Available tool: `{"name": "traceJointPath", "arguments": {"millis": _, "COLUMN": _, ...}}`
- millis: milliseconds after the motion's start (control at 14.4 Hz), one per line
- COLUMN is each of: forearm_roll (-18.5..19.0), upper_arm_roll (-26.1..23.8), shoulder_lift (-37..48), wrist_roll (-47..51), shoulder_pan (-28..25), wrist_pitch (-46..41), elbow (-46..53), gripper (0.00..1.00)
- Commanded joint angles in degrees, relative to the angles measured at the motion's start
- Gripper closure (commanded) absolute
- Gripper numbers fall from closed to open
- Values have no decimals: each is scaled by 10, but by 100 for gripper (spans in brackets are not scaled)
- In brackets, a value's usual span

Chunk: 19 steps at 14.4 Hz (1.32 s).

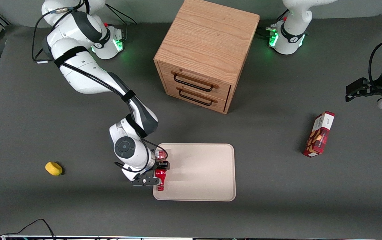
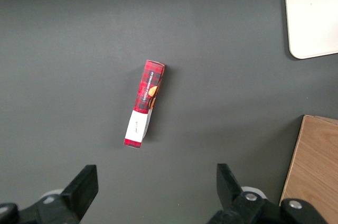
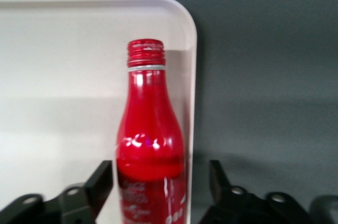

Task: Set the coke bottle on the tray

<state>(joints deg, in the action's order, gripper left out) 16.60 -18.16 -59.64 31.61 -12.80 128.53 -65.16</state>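
Note:
The coke bottle (image 1: pixel 160 184) is small and red. It lies on the beige tray (image 1: pixel 204 173), just inside the rim at the working arm's end, with its red cap toward the front camera. My right gripper (image 1: pixel 155 173) is low over it. In the right wrist view the bottle (image 3: pixel 150 145) lies between the two black fingers (image 3: pixel 103 182) of the gripper (image 3: pixel 158 187). The fingers are spread, with a gap on at least one side, so the jaws are open around the bottle's body. The tray's rounded corner (image 3: pixel 182 15) is beside the cap.
A wooden two-drawer cabinet (image 1: pixel 204 56) stands farther from the front camera than the tray. A red snack box (image 1: pixel 319 134) lies toward the parked arm's end and also shows in the left wrist view (image 2: pixel 145 102). A yellow object (image 1: pixel 53 168) lies toward the working arm's end.

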Motion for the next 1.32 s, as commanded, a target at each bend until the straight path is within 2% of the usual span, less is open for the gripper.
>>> {"name": "traceJointPath", "arguments": {"millis": 0, "forearm_roll": 24, "upper_arm_roll": 0, "shoulder_lift": -16, "wrist_roll": 20, "shoulder_pan": -5, "wrist_pitch": 10, "elbow": 16, "gripper": 0}}
{"name": "traceJointPath", "arguments": {"millis": 764, "forearm_roll": 22, "upper_arm_roll": -4, "shoulder_lift": 8, "wrist_roll": 19, "shoulder_pan": 3, "wrist_pitch": 6, "elbow": 17, "gripper": 0}}
{"name": "traceJointPath", "arguments": {"millis": 1042, "forearm_roll": 23, "upper_arm_roll": -6, "shoulder_lift": 97, "wrist_roll": 14, "shoulder_pan": 15, "wrist_pitch": -62, "elbow": -3, "gripper": 0}}
{"name": "traceJointPath", "arguments": {"millis": 1250, "forearm_roll": 15, "upper_arm_roll": -14, "shoulder_lift": 191, "wrist_roll": 12, "shoulder_pan": 41, "wrist_pitch": -157, "elbow": -25, "gripper": 0}}
